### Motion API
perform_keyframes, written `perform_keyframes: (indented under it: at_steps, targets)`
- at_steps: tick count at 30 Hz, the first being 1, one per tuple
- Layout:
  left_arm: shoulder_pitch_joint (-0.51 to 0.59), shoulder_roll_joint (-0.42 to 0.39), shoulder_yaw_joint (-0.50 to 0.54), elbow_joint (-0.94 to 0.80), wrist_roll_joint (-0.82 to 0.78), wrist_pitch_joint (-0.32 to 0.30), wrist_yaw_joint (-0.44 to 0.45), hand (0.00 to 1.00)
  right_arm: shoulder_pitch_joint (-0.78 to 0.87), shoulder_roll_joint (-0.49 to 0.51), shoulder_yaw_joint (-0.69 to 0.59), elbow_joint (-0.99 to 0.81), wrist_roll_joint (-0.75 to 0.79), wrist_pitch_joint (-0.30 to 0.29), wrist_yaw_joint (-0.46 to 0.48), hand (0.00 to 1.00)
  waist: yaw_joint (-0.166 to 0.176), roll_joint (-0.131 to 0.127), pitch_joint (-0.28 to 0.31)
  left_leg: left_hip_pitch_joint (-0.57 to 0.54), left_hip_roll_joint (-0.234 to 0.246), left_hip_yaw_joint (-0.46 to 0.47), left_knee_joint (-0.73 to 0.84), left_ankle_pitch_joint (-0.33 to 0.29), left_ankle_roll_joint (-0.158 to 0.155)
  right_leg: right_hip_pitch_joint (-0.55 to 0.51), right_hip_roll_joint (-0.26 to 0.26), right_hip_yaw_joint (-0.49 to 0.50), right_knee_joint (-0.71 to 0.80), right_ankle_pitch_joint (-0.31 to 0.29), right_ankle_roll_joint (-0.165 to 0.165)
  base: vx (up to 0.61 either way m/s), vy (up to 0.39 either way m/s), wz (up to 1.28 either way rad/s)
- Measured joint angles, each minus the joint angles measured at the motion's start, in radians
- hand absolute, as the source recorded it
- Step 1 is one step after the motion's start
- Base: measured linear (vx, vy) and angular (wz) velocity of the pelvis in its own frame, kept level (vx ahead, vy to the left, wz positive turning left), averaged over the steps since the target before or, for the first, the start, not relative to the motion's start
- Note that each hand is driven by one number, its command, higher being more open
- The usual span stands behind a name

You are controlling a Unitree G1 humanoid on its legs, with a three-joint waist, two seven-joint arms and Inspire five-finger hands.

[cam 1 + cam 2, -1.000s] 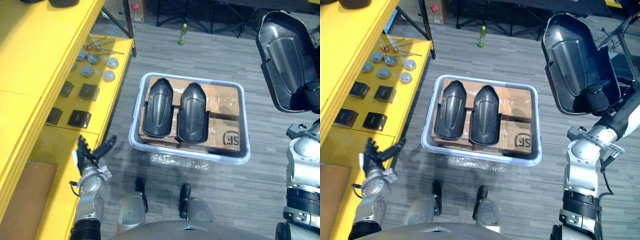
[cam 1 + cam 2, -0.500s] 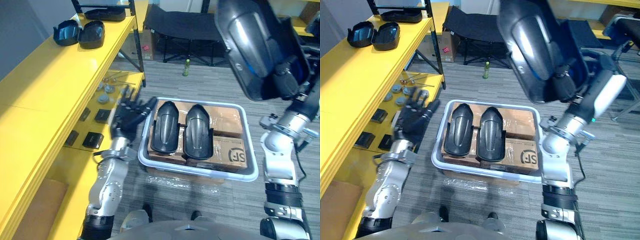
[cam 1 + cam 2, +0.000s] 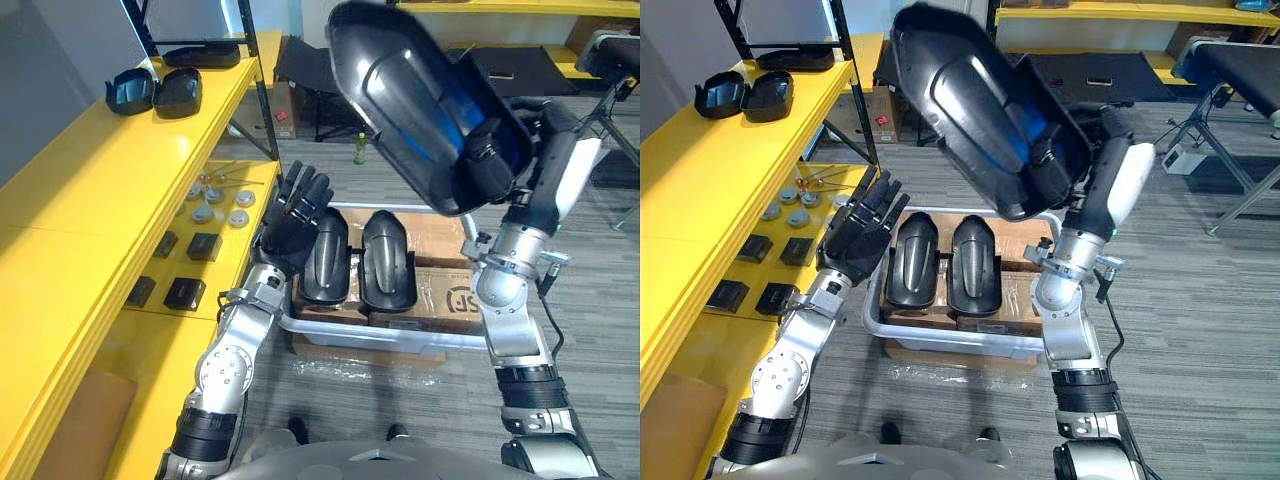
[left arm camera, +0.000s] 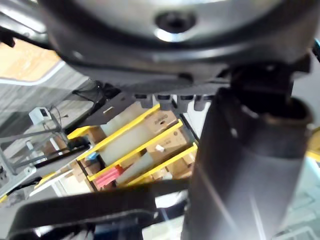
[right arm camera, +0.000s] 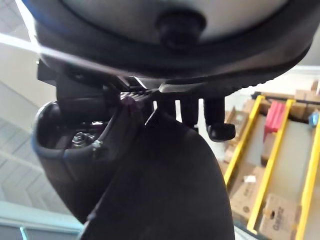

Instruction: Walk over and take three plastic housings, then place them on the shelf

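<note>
I see right hand (image 3: 487, 165) up high, fingers clamped on edge of big black plastic housing (image 3: 415, 110), hollow side facing me; left hand (image 3: 293, 215) raised, fingers straight and spread, holding nothing, above left rim of grey bin (image 3: 400, 338); left bin housing (image 3: 325, 255) and right bin housing (image 3: 388, 260) lie side by side on cardboard boxes (image 3: 455, 300); dark shelf pair (image 3: 155, 90) sits on yellow shelf (image 3: 100, 190).

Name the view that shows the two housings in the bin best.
Right eye view: the left housing and right housing lie clear on cardboard in the bin. In the left eye view the open left hand overlaps the left housing.
</note>
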Motion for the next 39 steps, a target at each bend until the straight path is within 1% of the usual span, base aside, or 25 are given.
perform_keyframes:
  at_steps: [3, 8, 11, 13, 15, 19, 23, 24, 29, 31, 32, 34, 35, 37, 39]
  targets:
    - [-0.001, 0.000, -0.004, 0.000, -0.005, 0.000, -0.004, 1.00, 0.004, 0.009, 0.044, 0.035, 0.000, 0.000, 0.028, 0.00, 0.000, -0.006, -0.004, 0.000, -0.002, 0.000, -0.004, 0.002, 0.002, 0.009, 0.000, -0.001, -0.012, 0.006, 0.000, 0.00, 0.000, 0.00]
    - [-0.001, 0.002, -0.018, 0.000, 0.000, 0.002, -0.004, 1.00, 0.033, 0.042, 0.097, 0.037, 0.001, -0.002, 0.053, 0.00, 0.003, -0.020, -0.012, 0.002, -0.007, -0.004, -0.006, 0.002, 0.003, 0.012, -0.003, -0.004, -0.012, 0.006, 0.000, -0.01, 0.004, 0.01]
    - [-0.001, 0.003, -0.044, -0.001, 0.039, 0.011, -0.004, 1.00, 0.035, 0.049, 0.143, 0.047, 0.001, -0.006, 0.070, 0.00, 0.004, -0.023, -0.015, 0.019, -0.013, -0.004, -0.017, 0.004, 0.005, 0.018, -0.008, -0.003, -0.012, 0.005, -0.001, -0.04, 0.014, 0.00]
    - [-0.003, 0.002, -0.057, -0.001, 0.083, 0.020, -0.003, 1.00, 0.035, 0.062, 0.177, 0.064, 0.001, -0.027, 0.071, 0.00, 0.004, -0.027, -0.022, 0.021, -0.015, -0.003, -0.028, 0.009, 0.005, 0.014, -0.010, -0.003, -0.011, 0.003, -0.003, -0.02, 0.003, 0.00]
    - [-0.004, 0.006, -0.064, -0.001, 0.107, 0.021, 0.002, 1.00, 0.035, 0.077, 0.182, 0.067, 0.001, -0.028, 0.071, 0.00, 0.005, -0.030, -0.023, 0.021, -0.015, -0.003, -0.028, 0.010, 0.005, 0.013, -0.010, -0.004, -0.011, 0.003, -0.003, -0.02, 0.002, 0.00]
    - [-0.011, 0.010, -0.079, 0.000, 0.192, 0.022, 0.044, 1.00, 0.035, 0.077, 0.225, 0.067, 0.002, -0.030, 0.074, 0.00, 0.005, -0.036, -0.027, 0.021, -0.015, -0.004, -0.028, 0.013, 0.006, 0.013, -0.009, -0.004, -0.011, 0.004, -0.003, 0.00, 0.000, 0.00]
    - [-0.011, 0.010, -0.081, 0.001, 0.204, 0.022, 0.072, 1.00, 0.035, 0.078, 0.242, 0.067, 0.004, -0.034, 0.090, 0.00, 0.006, -0.037, -0.028, 0.021, -0.015, -0.004, -0.028, 0.014, 0.007, 0.013, -0.009, -0.004, -0.012, 0.004, -0.003, 0.00, 0.000, 0.00]
    - [-0.011, 0.010, -0.081, 0.001, 0.209, 0.021, 0.077, 0.00, 0.035, 0.078, 0.246, 0.067, 0.004, -0.035, 0.091, 0.00, 0.005, -0.038, -0.028, 0.021, -0.015, -0.005, -0.028, 0.014, 0.007, 0.013, -0.009, -0.004, -0.012, 0.004, -0.003, 0.00, 0.000, 0.00]
    - [-0.011, 0.008, -0.086, 0.003, 0.227, 0.004, 0.139, 0.00, 0.035, 0.092, 0.272, 0.067, 0.004, -0.045, 0.105, 0.00, 0.006, -0.042, -0.031, 0.021, -0.016, -0.005, -0.031, 0.016, 0.007, 0.013, -0.009, -0.004, -0.012, 0.003, -0.003, 0.00, 0.000, 0.00]
    - [-0.011, 0.005, -0.090, 0.004, 0.227, -0.037, 0.198, 0.00, 0.044, 0.121, 0.275, 0.067, 0.004, -0.045, 0.111, 0.00, 0.006, -0.048, -0.033, 0.034, -0.017, -0.004, -0.055, 0.028, 0.007, 0.014, -0.009, -0.003, -0.012, 0.003, -0.003, 0.00, 0.000, 0.00]
    - [-0.011, 0.001, -0.090, 0.006, 0.227, -0.048, 0.209, 0.00, 0.050, 0.128, 0.276, 0.067, 0.004, -0.046, 0.111, 0.00, 0.005, -0.050, -0.035, 0.037, -0.018, -0.004, -0.062, 0.032, 0.006, 0.014, -0.009, -0.004, -0.012, 0.003, -0.003, 0.00, 0.000, 0.00]
    - [-0.011, -0.013, -0.089, 0.019, 0.227, -0.093, 0.256, 0.00, 0.082, 0.152, 0.290, 0.067, 0.013, -0.053, 0.112, 0.00, 0.005, -0.060, -0.041, 0.048, -0.018, -0.003, -0.083, 0.042, 0.004, 0.015, -0.007, -0.003, -0.013, 0.002, -0.004, 0.00, -0.003, -0.02]
    - [-0.011, -0.017, -0.086, 0.029, 0.227, -0.100, 0.271, 0.00, 0.089, 0.154, 0.296, 0.067, 0.012, -0.062, 0.112, 0.00, 0.005, -0.061, -0.041, 0.052, -0.018, -0.001, -0.088, 0.044, 0.004, 0.015, -0.007, -0.002, -0.013, 0.002, -0.004, -0.01, -0.004, -0.05]
    - [-0.011, -0.040, -0.062, 0.078, 0.226, -0.136, 0.319, 0.00, 0.113, 0.154, 0.321, 0.067, 0.009, -0.098, 0.112, 0.00, 0.003, -0.065, -0.044, 0.057, -0.019, 0.002, -0.103, 0.051, 0.004, 0.012, -0.007, 0.000, -0.013, 0.001, -0.005, -0.01, 0.000, -0.02]
    - [-0.008, -0.042, -0.057, 0.088, 0.222, -0.143, 0.335, 0.00, 0.125, 0.157, 0.340, 0.067, 0.005, -0.099, 0.112, 0.00, 0.004, -0.066, -0.044, 0.060, -0.019, 0.002, -0.116, 0.058, 0.004, 0.009, -0.006, 0.000, -0.013, 0.001, -0.005, 0.00, 0.000, 0.00]
